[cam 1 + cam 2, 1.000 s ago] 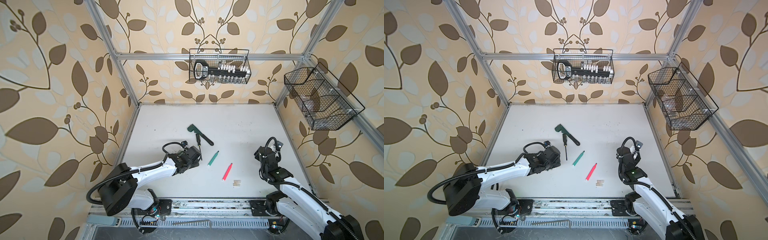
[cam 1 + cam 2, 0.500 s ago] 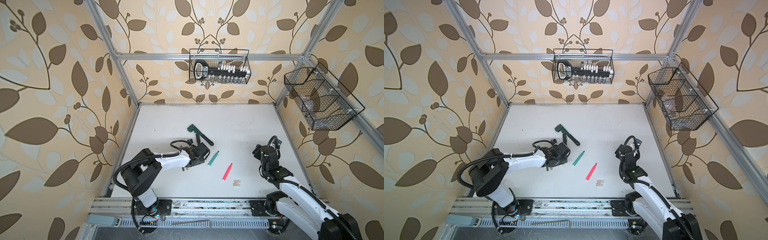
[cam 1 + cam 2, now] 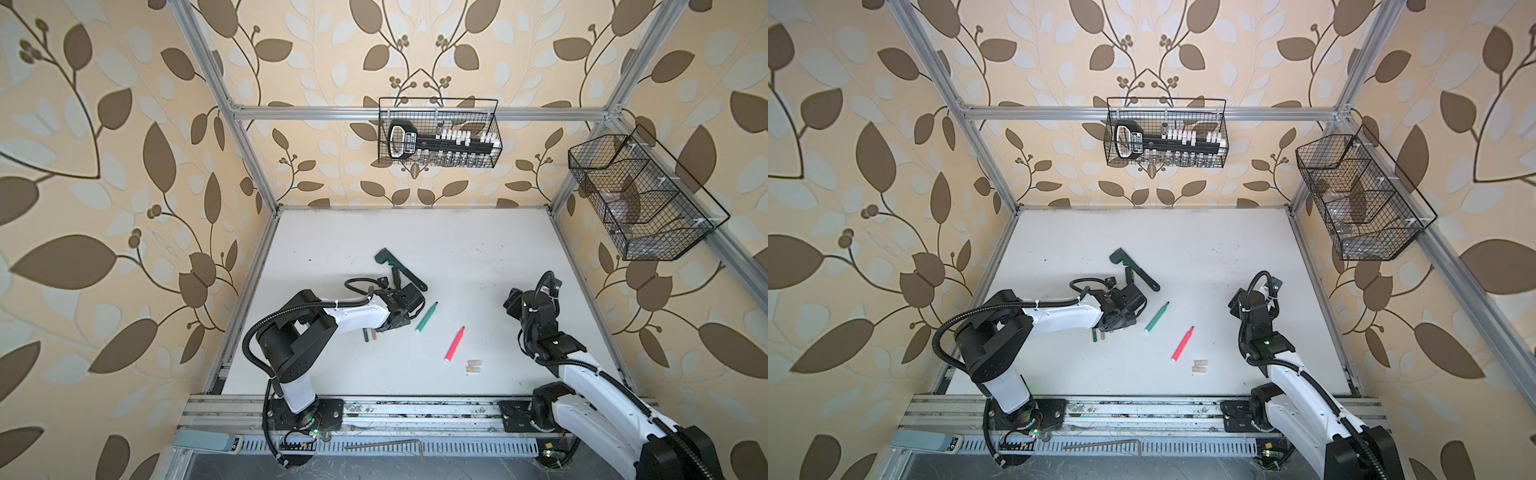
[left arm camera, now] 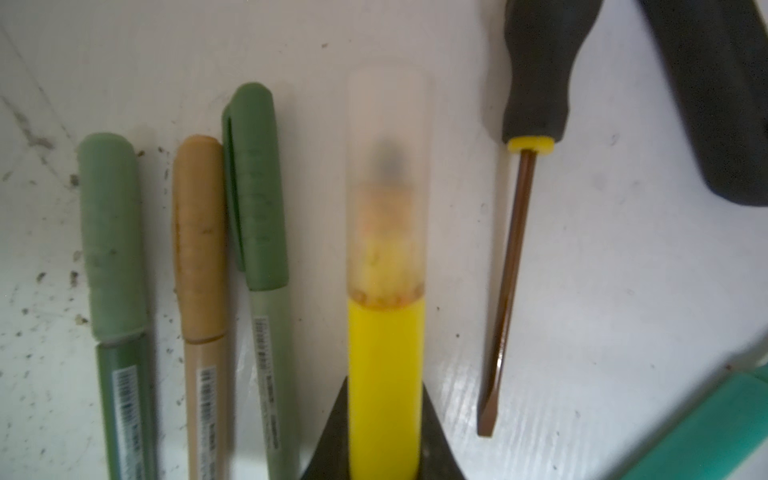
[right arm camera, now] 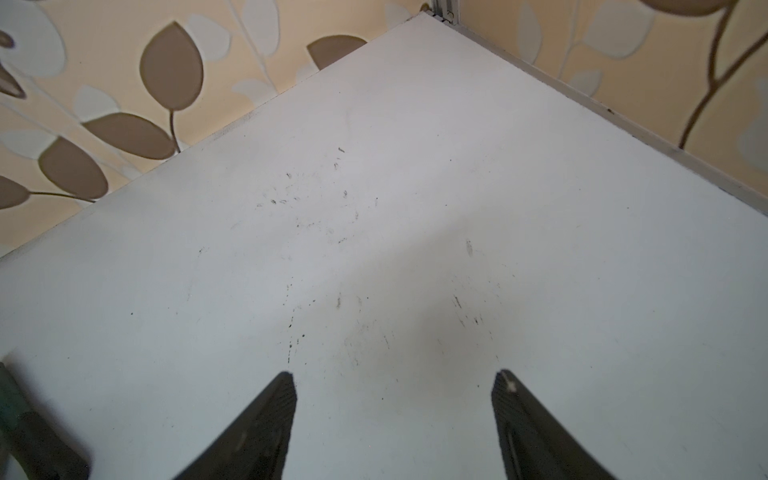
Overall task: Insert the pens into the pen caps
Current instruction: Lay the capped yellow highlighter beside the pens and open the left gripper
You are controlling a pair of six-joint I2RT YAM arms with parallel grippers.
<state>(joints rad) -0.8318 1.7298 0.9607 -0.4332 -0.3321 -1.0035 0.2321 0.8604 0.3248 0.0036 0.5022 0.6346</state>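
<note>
One bright yellow pen (image 4: pixel 385 365), translucent cap (image 4: pixel 386 166) on, pinched in left gripper (image 4: pixel 384 436); right gripper (image 5: pixel 395 386) spread wide, empty

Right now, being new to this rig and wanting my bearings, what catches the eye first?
The bright yellow pen, its tip inside a translucent cap, sits clamped in the left gripper, next to three capped pens and a screwdriver. In the middle of the white table lie a neon pink pen and a teal green pen; the right gripper hangs open.
</note>
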